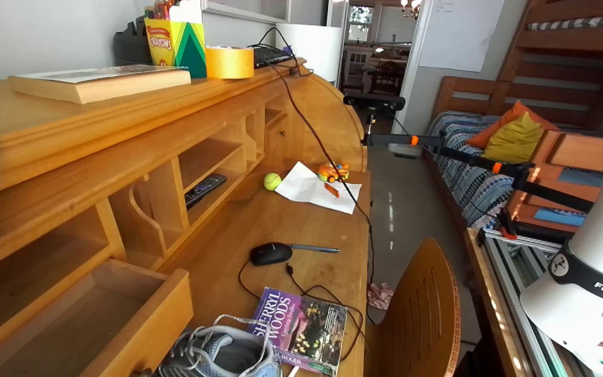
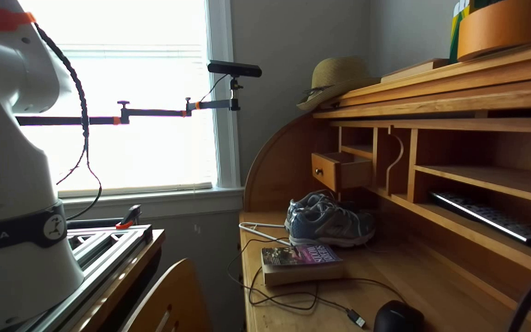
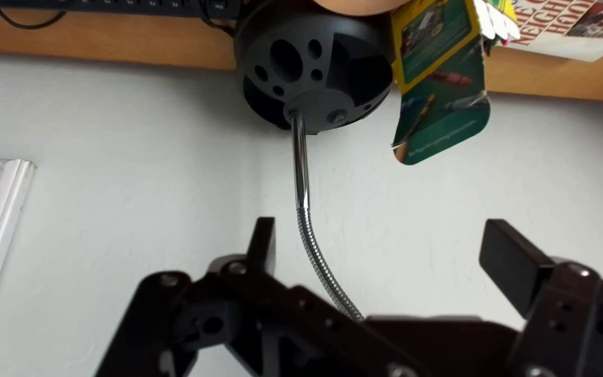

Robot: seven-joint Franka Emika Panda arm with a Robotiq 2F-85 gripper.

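My gripper (image 3: 377, 241) is open, with nothing between its fingers. It shows only in the wrist view. Beyond it, a silver gooseneck (image 3: 302, 173) runs from a black round base with holes (image 3: 312, 104) against a pale wall, and its far end is hidden behind the gripper. Beside the base are a green and yellow crayon box (image 3: 448, 104), part of an orange roll (image 3: 361, 4) and a black keyboard (image 3: 123, 6). The box (image 1: 189, 50) and the orange roll (image 1: 230, 63) also stand on the desk top in an exterior view.
The roll-top desk holds an open drawer (image 1: 139, 324), grey shoes (image 2: 332, 223), a purple book (image 1: 301, 327), a mouse (image 1: 270, 253), a tennis ball (image 1: 272, 181) and paper (image 1: 301, 188). A chair (image 1: 422, 314) stands before it. Camera arms (image 1: 453, 149) (image 2: 155, 112) reach out.
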